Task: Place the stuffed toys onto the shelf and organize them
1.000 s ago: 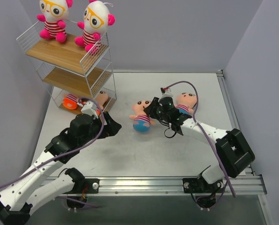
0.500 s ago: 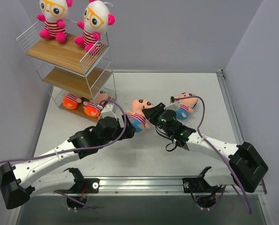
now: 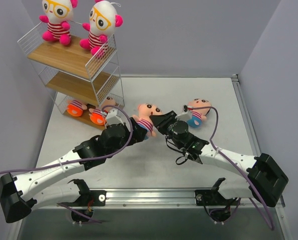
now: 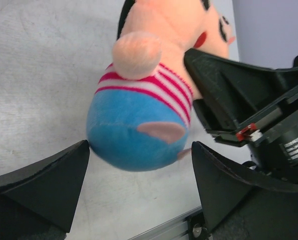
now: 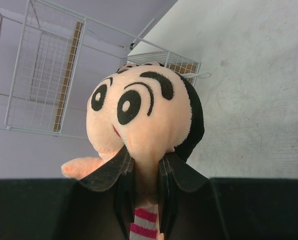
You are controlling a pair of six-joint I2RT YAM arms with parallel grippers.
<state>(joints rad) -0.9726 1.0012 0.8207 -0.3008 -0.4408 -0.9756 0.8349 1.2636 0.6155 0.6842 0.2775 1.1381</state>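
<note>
A peach-skinned doll (image 3: 147, 117) in a red-and-white striped shirt and blue bottoms is being gripped by the right jaws, which are being kept closed on its neck, just under the head. The doll is being held just to the right of the shelf (image 3: 58, 57), level with the lowest tier. In the top view its head is being pointed away from the arms' bases and its blue bottom toward them. It is being held clear of the surface.

The left jaws are being held wide open, one finger on each side of the doll's blue bottom and not closed on it. In the left wrist view the finger on the left side is being shown right at the edge of the blue fabric, but whether it is touching cannot be told.

A second blue-bottomed doll (image 3: 196, 112) is lying on the surface farther to the right of the shelf, well apart from it and just beyond the right arm (image 3: 224, 157).

On the shelf's top tier, two white-headed toys with yellow glasses (image 3: 56, 20) (image 3: 101, 27) are being kept seated upright side by side. In the bottom tier, two orange-bottomed dolls (image 3: 77, 107) (image 3: 98, 116) are lying side by side, the second one at the tier's right end.
</note>
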